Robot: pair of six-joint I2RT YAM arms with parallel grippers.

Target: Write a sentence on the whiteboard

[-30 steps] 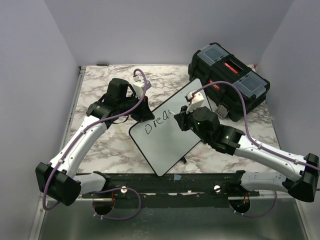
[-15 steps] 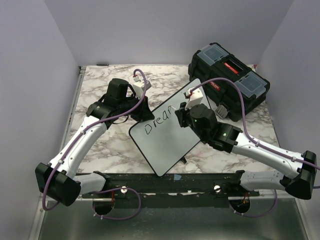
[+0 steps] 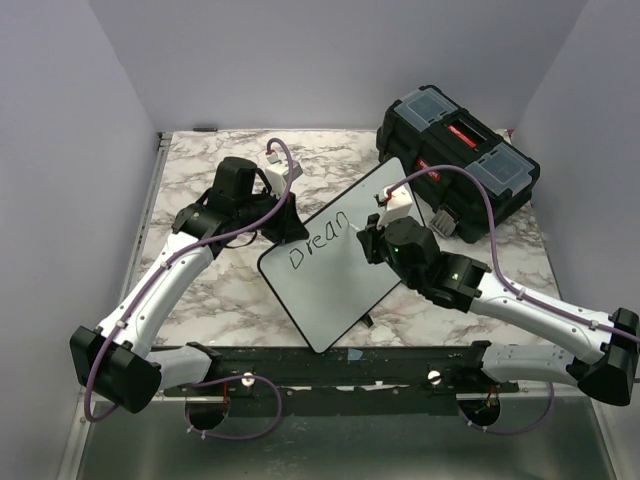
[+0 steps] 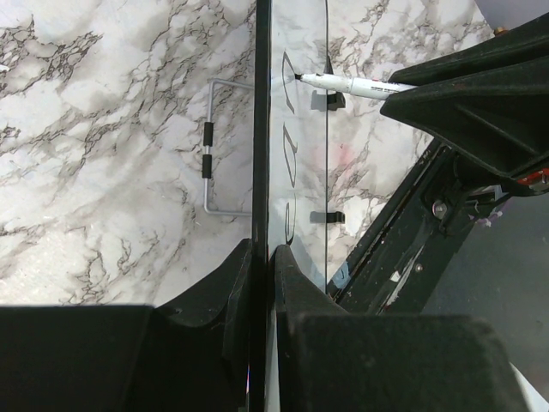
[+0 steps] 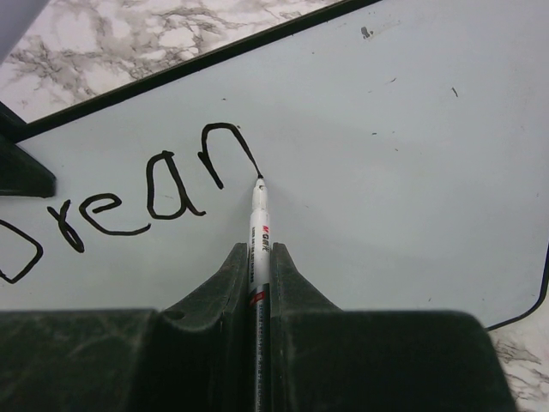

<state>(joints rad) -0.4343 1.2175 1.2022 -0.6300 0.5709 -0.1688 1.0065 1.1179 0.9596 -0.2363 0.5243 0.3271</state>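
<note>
1. While the right gripper [image 5: 257, 257] is closed tight on a white marker [image 5: 258, 219], the marker's tip touches the whiteboard [image 5: 412, 129] at the foot of a freshly drawn hump.
2. The sentence [image 5: 129, 196] reads "Drean" in thin black letters. The last letter looks like a half-made "m", so the first word seems unfinished.
3. The left gripper [image 4: 260, 257] is clamped on the whiteboard's black rim along its upper-left edge. The board sits skewed at the middle of the marble tabletop [image 3: 190, 165], with one corner near a black toolbox [image 3: 460, 160].
4. To do this stroke well, the tip should probably climb back up, arch over and come down as a second hump, under light, even pressure.
5. The letters run parallel to the long rim, and holding that line would leave room for the words to come.
6. The left hold needs to be firm, because a sliding board would likely bend the stroke.
</note>
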